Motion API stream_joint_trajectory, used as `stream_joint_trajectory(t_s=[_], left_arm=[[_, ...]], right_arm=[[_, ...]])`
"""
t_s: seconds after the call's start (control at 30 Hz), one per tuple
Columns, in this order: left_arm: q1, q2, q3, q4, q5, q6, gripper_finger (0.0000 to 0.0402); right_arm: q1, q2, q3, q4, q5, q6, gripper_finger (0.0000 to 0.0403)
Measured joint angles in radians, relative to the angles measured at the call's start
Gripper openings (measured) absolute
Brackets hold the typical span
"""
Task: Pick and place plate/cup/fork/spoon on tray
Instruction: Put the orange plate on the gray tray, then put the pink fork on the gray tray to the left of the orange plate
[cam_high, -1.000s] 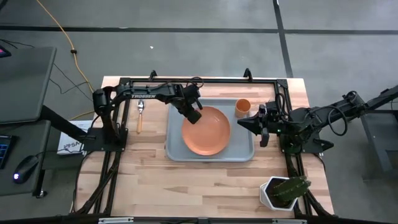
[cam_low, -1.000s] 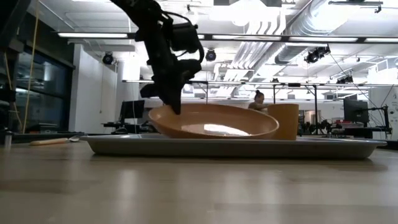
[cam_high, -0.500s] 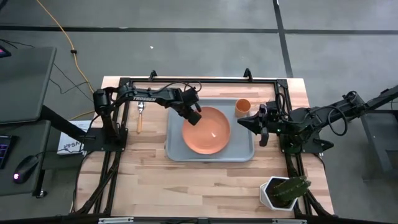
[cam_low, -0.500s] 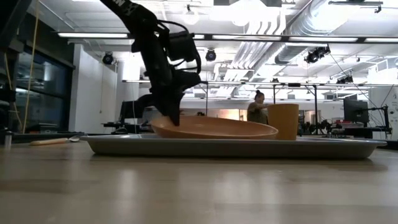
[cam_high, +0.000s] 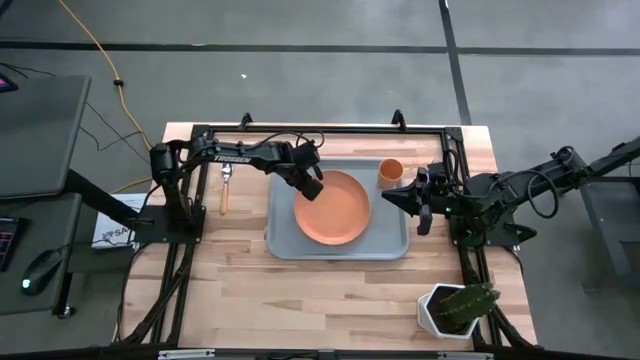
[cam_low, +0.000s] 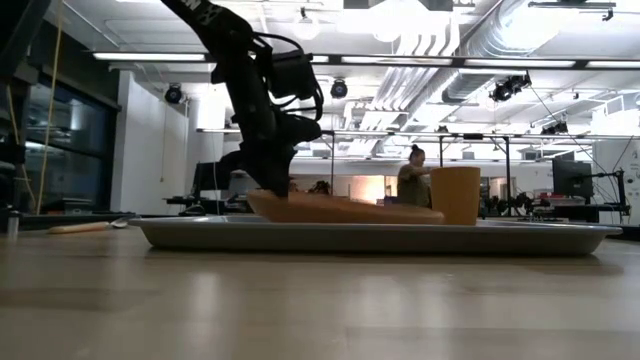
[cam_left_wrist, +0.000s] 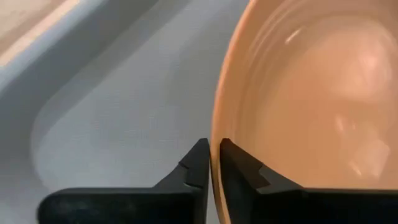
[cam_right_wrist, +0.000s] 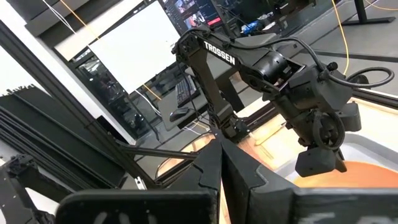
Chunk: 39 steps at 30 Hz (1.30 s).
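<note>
We see the left gripper pinching the plate rim at ten o'clock, plate still tilted on the tray; we judge release comes next

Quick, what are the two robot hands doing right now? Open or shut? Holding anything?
Left hand: closed on the rim of the orange plate, which is still tilted on the tray.
Right hand: shut, empty, beside the tray near the cup.
</note>
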Motion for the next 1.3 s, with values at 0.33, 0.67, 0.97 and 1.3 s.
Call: stream_joint_trajectory(t_s=[0.33,0.67,0.97,1.3], left_arm=[[-0.001,0.0,0.0,0.0,0.003,0.001,0.0097],[0.0,-0.002,0.009,-0.005,0.003,0.027,0.0152],[0.0,-0.007,0.115,-0.116,0.003,0.154,0.0166],[-0.021,-0.24,0.168,-0.041,0.05,0.242,0.0161]], right_arm=[[0.0,0.0,0.0,0.0,0.0,0.0,0.0],[0.0,0.0,0.0,0.0,0.0,0.0,0.0],[0.0,0.0,0.0,0.0,0.0,-0.011,0.0],[0.0,0.0,0.0,0.004,0.006,-0.036,0.0]])
